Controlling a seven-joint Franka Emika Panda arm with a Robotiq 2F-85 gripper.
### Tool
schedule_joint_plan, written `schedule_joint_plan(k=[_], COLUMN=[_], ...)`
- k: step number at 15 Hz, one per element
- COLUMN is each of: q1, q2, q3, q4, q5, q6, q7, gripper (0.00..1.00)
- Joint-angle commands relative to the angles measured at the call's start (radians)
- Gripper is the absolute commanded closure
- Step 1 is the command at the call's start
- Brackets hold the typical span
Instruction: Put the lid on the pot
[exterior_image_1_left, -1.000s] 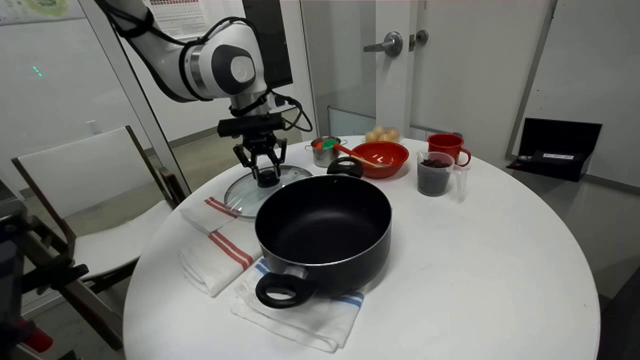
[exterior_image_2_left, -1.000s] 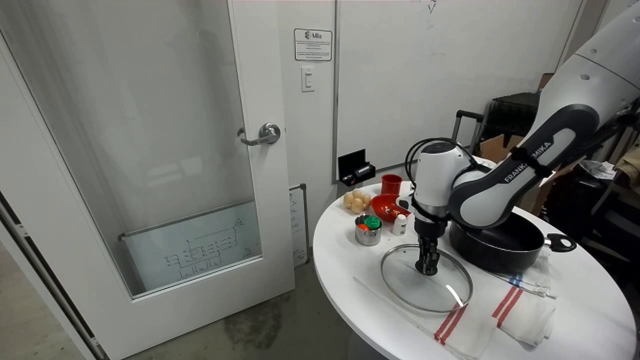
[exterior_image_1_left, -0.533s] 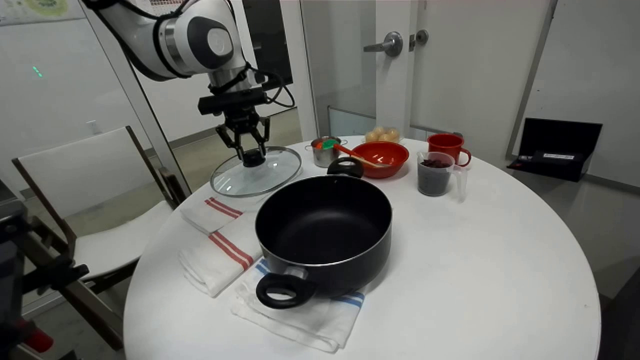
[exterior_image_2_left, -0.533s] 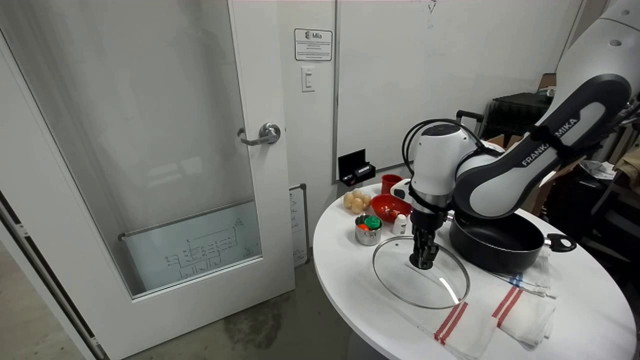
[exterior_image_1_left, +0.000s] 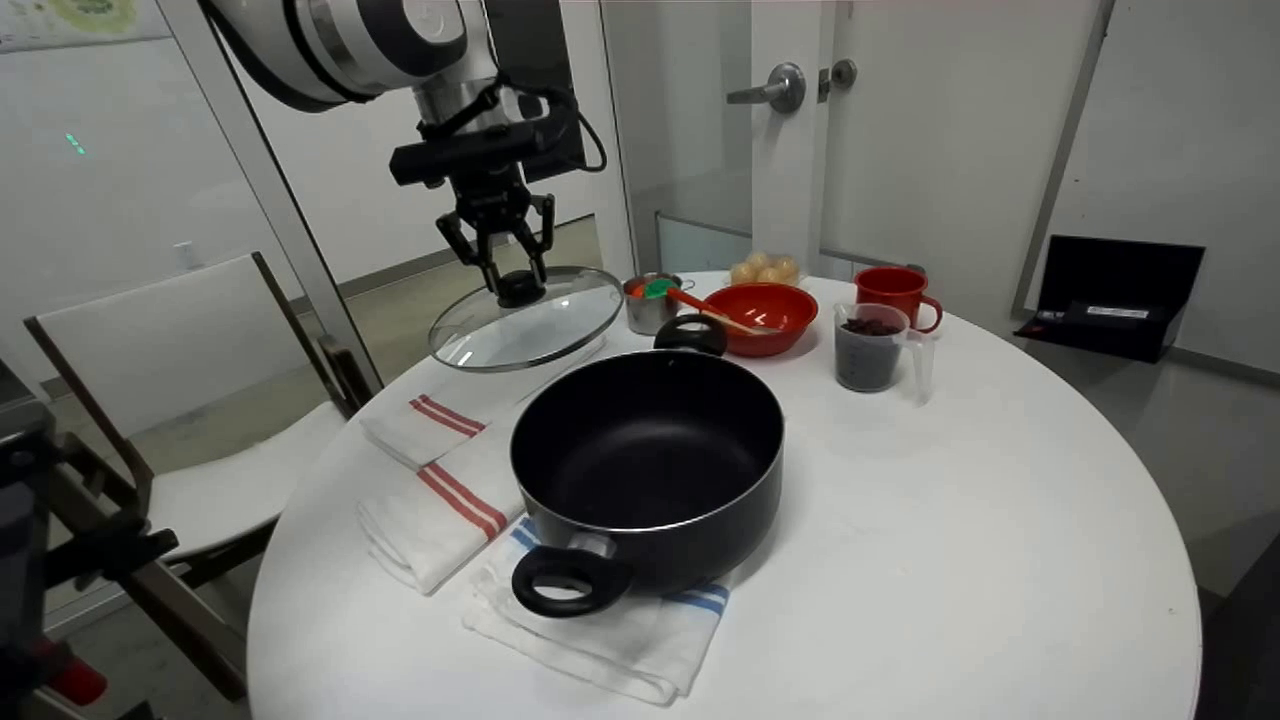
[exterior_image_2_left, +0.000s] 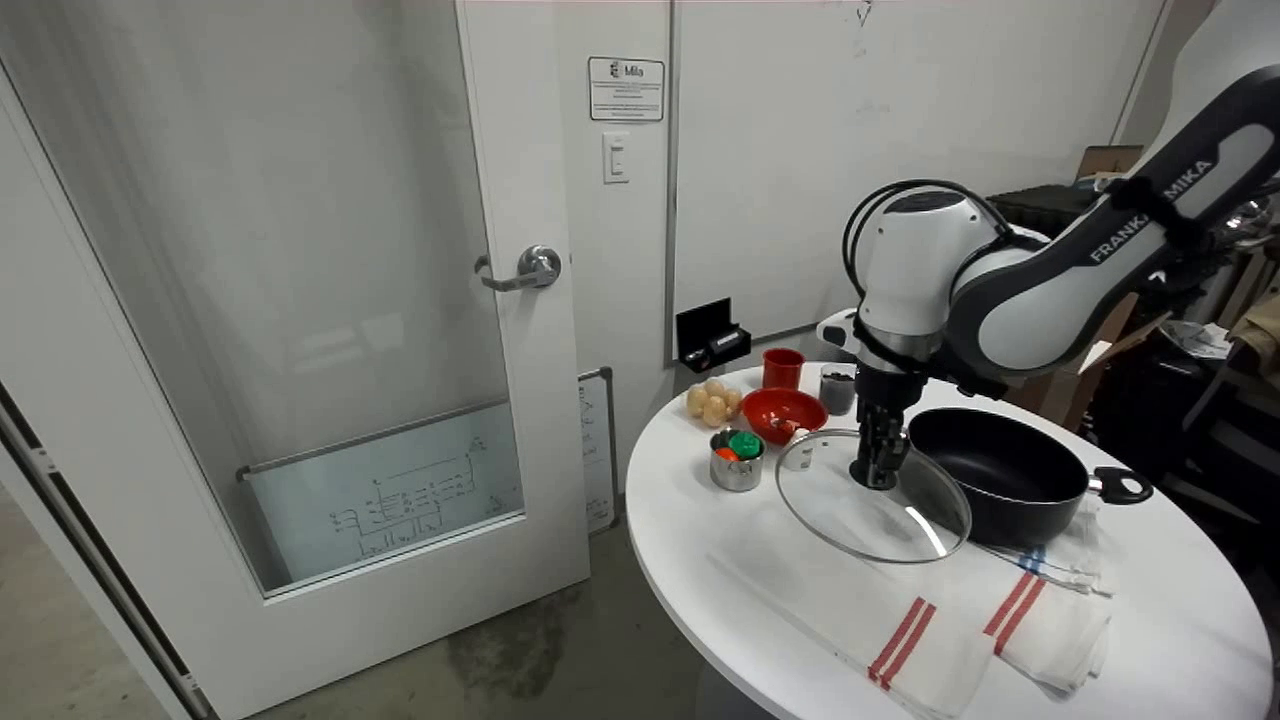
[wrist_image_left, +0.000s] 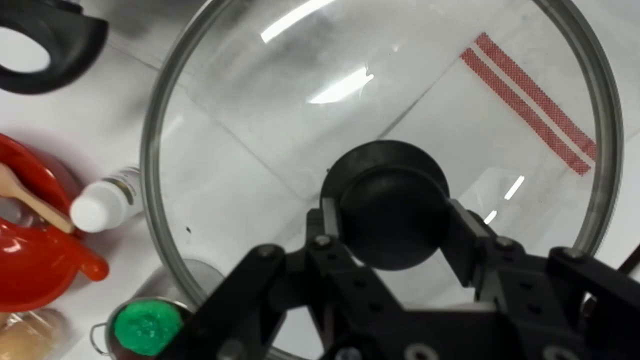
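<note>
Arm (exterior_image_2_left: 1030, 315) bent; pincer (exterior_image_1_left: 520, 288) aloft, pointing downward, clamped.

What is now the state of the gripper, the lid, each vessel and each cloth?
pot: uncovered, empty
gripper: closed on the black knob
lid: held in the air, off the pot
steel vessel: uncovered, not empty
measuring cup: holding dark pieces
red bowl: holding a utensil
red mug: upright, contents hidden
white bottle: upright, capped
red-striped cloth: folded
blue-striped cloth: folded, partly under the pot
</note>
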Motion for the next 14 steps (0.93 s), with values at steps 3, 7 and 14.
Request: schedule_joint_plan(k=[3,7,14], q1=[-0.095,-0.177,-0.293], q2=[-0.158,-0.189,-0.194], q3=[-0.012,-0.018,-0.032], q4=[-0.183,-0.246,-0.284], q5=[0.025,0.065,0.144], q6=[0.066,0.102,0.148], q7=[0.012,0.008,0.000], gripper=[0.74,0.74,0.74])
